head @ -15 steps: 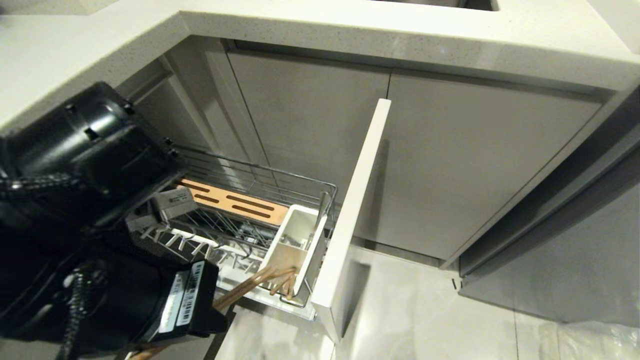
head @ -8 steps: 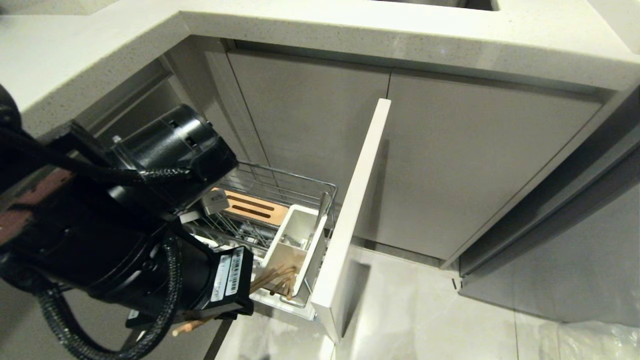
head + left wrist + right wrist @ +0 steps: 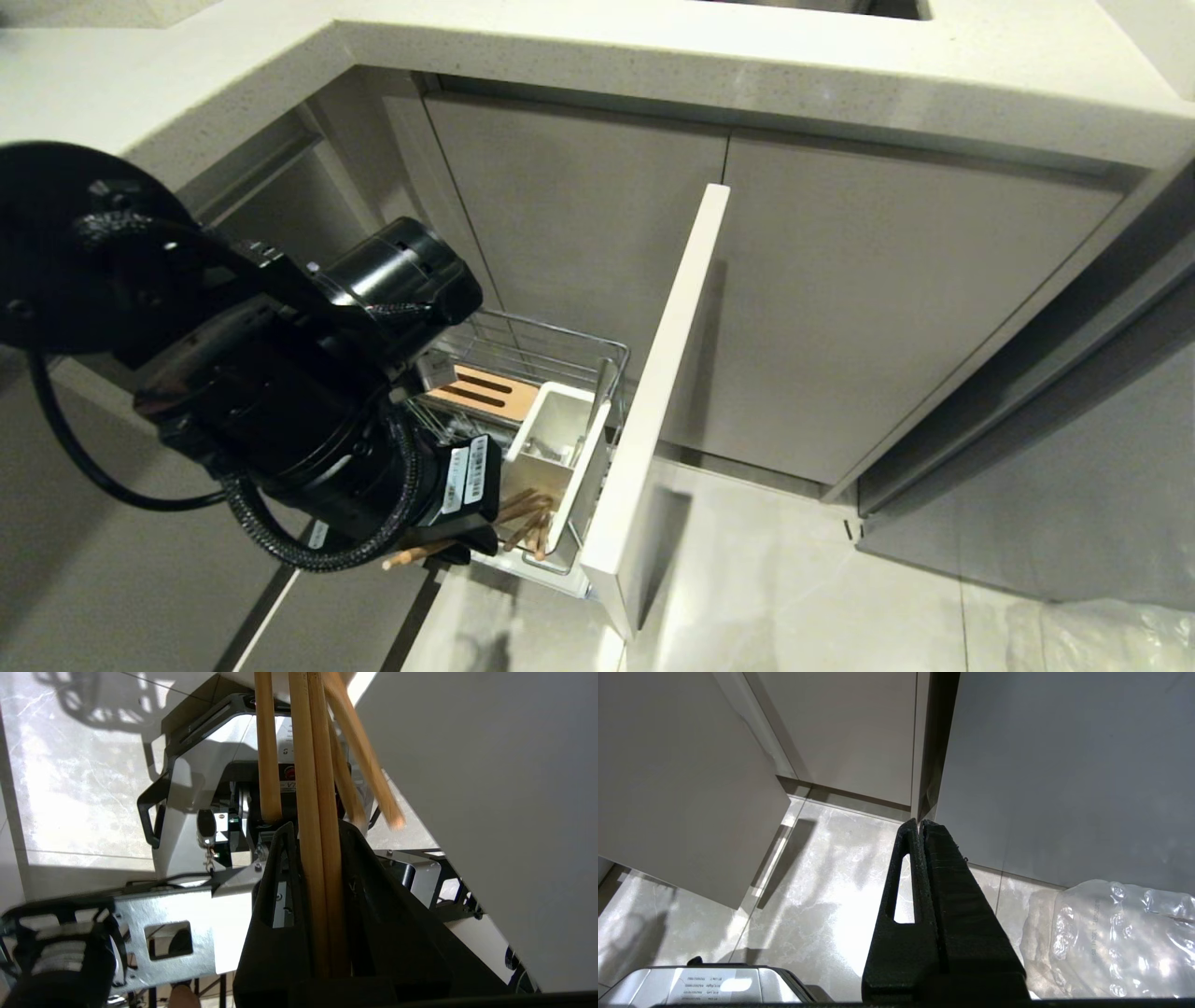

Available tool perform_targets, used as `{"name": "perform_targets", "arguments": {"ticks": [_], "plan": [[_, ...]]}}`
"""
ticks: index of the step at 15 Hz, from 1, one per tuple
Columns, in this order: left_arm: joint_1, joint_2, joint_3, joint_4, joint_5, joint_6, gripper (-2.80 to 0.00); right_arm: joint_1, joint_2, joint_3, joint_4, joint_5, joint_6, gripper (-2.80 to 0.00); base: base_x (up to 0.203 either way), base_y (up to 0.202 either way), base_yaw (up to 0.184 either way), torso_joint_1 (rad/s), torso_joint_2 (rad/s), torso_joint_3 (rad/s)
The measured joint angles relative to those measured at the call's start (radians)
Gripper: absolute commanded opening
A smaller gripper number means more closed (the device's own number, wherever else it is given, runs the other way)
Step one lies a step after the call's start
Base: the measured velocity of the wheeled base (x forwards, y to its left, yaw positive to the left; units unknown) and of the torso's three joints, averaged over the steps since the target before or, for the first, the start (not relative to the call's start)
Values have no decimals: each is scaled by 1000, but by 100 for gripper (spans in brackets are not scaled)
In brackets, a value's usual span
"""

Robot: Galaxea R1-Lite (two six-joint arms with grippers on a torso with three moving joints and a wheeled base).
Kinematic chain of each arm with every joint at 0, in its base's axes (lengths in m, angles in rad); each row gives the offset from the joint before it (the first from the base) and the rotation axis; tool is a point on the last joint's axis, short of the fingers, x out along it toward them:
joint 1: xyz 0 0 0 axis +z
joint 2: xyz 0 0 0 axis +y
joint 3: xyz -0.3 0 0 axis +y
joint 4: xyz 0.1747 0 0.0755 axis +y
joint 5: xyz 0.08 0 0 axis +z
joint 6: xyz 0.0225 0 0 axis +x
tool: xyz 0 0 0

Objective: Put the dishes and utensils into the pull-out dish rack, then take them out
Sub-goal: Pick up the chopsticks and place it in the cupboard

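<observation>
My left gripper (image 3: 317,828) is shut on a pair of pale wooden chopsticks (image 3: 320,788). In the head view the left gripper (image 3: 467,543) hangs just beside the white utensil caddy (image 3: 560,434). That caddy stands at the front of the pull-out dish rack (image 3: 551,350). The held chopsticks (image 3: 403,560) stick out behind the fingers, and their far ends reach into the caddy. More wooden sticks (image 3: 268,756) stand beside them. A slim metal handle (image 3: 602,387), likely the spoon, rises from the caddy. The dishes are out of view. My right gripper (image 3: 920,822) is shut and empty above the floor.
The rack's pale front panel (image 3: 667,373) stands out from the grey cabinet doors (image 3: 840,299) under the speckled countertop (image 3: 653,56). A slotted wooden strip (image 3: 481,390) lies in the rack. A crumpled plastic bag (image 3: 1115,933) lies on the tiled floor.
My left arm has swung right and up in the head view, closer to the caddy, still gripping the chopsticks. More of the wire rack is now hidden behind it.
</observation>
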State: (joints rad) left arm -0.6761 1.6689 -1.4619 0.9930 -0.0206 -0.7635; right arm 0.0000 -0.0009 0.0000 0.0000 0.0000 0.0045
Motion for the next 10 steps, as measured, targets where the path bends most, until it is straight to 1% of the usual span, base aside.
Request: {"name": "perform_targets", "arguments": {"ticks": [4, 10], "plan": [[52, 47, -16, -9, -86, 36, -280, 0, 0, 0, 0, 0, 0, -280, 0, 0, 0, 0, 0, 0], [103, 108, -38, -26, -118, 56, -280, 0, 0, 0, 0, 0, 0, -280, 0, 0, 0, 0, 0, 0]]}}
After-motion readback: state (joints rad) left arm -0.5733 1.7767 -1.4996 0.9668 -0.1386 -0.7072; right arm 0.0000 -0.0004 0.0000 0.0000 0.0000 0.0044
